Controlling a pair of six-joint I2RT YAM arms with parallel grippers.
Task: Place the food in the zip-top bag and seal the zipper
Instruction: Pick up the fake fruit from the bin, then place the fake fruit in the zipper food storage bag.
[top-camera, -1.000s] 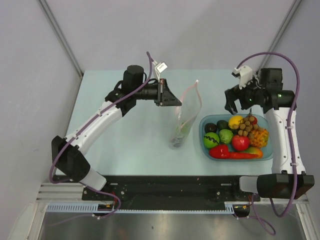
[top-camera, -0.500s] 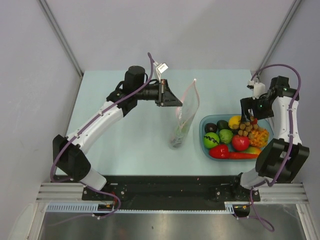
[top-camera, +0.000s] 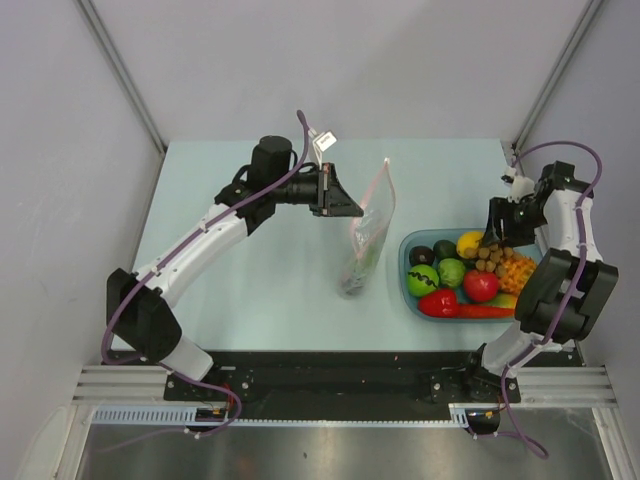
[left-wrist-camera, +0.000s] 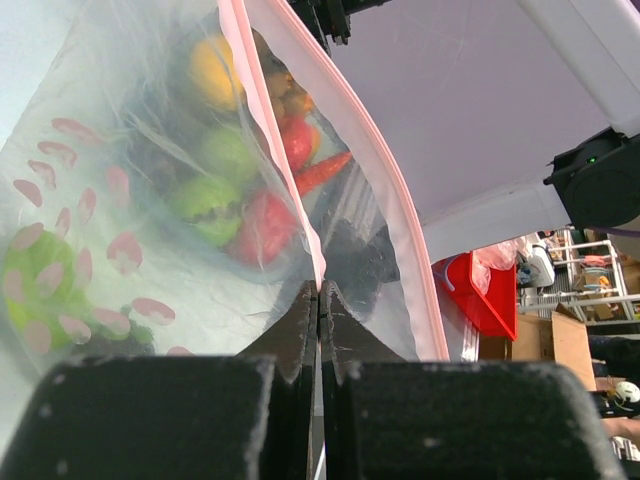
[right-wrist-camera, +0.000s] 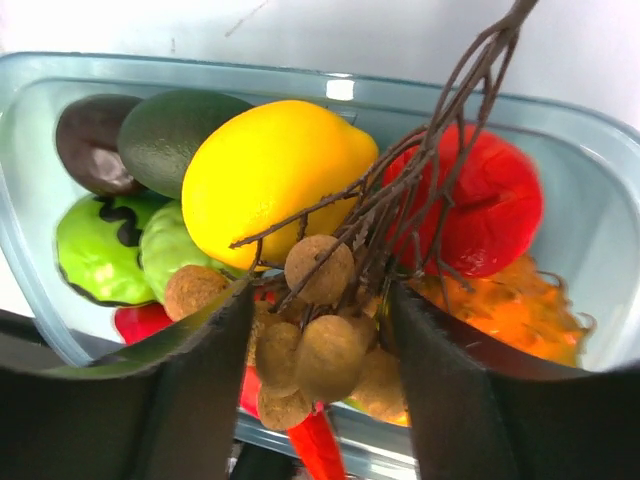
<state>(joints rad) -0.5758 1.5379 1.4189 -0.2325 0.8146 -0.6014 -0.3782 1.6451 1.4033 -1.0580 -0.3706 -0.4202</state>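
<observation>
My left pincer (left-wrist-camera: 318, 290) is clenched on the mouth edge of the zip-top bag (top-camera: 368, 232), right on the pink zipper (left-wrist-camera: 375, 160). The bag stands upright near the middle of the table (top-camera: 250, 290), with something green low inside it. Over by the right edge, my right pincer (right-wrist-camera: 320, 292) is down in the blue tray (right-wrist-camera: 600, 200), fingers straddling the brown grape cluster (right-wrist-camera: 322, 350) just beside the yellow lemon (right-wrist-camera: 270, 170). I cannot tell whether they are pressing it. The rest of the food lies in the tray.
</observation>
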